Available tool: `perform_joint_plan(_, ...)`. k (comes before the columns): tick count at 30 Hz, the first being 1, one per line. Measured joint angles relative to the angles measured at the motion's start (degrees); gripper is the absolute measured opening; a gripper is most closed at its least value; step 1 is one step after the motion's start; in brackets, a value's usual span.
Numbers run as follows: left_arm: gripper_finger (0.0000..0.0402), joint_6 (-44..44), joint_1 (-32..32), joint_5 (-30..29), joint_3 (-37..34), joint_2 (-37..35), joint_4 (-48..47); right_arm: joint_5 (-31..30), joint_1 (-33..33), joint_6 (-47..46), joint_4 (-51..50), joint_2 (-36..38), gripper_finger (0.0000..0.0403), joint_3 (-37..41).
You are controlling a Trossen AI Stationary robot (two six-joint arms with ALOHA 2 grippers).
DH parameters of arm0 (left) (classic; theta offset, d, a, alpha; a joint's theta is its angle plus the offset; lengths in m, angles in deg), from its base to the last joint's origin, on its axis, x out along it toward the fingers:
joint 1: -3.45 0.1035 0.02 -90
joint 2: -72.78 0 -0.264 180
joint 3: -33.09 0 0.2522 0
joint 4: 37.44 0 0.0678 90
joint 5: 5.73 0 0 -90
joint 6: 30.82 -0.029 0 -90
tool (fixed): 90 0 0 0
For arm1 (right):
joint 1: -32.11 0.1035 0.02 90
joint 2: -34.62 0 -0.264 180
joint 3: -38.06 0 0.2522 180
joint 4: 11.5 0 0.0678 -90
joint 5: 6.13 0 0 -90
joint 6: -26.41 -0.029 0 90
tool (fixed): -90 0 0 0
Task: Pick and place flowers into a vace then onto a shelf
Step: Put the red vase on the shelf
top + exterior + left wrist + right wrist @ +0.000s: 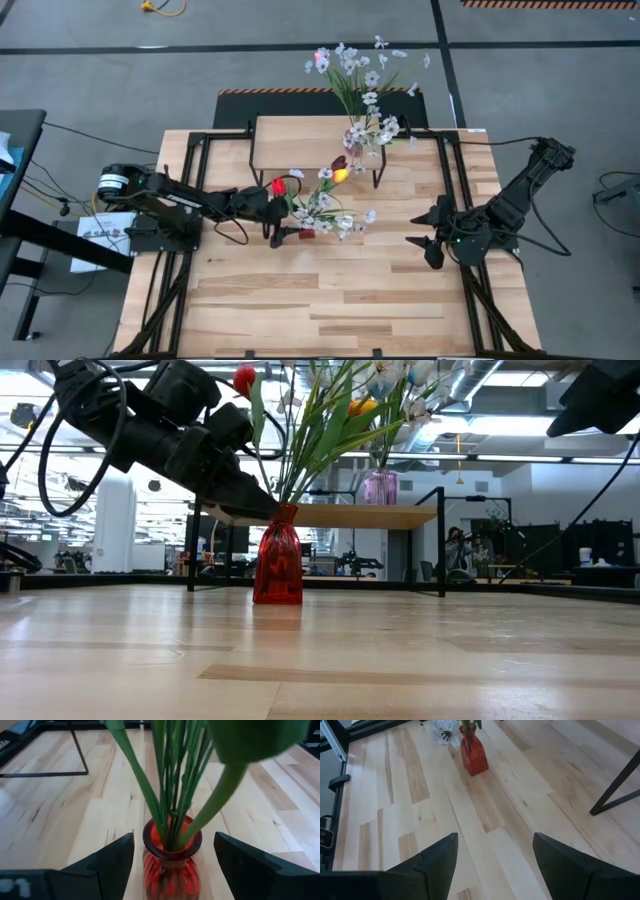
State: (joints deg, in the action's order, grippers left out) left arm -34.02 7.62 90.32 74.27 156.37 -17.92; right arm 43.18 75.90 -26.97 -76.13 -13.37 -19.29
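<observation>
A red ribbed glass vase stands upright on its base on the table and holds green-stemmed flowers: red, orange and dark red tulips and white blossom sprays. In the left wrist view the vase's neck sits between the fingers of my open left gripper, with a gap on each side. In the low view that gripper is level with the neck, coming from the table's left. My right gripper hovers open over the table's right part, away from the vase.
The shelf, a light-wood board on thin dark legs, stands at the table's far side. On its right end is a pale purple vase with white blossom sprays. The near half of the tabletop is bare wood.
</observation>
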Motion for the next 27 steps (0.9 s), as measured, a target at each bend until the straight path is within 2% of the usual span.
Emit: perform_joint_plan(27, 0.0264, -3.69, 0.82, 1.48, 0.0, 0.0, 1.33, -0.04, 0.0, 1.33, 0.55, 0.0, 0.025, 0.0)
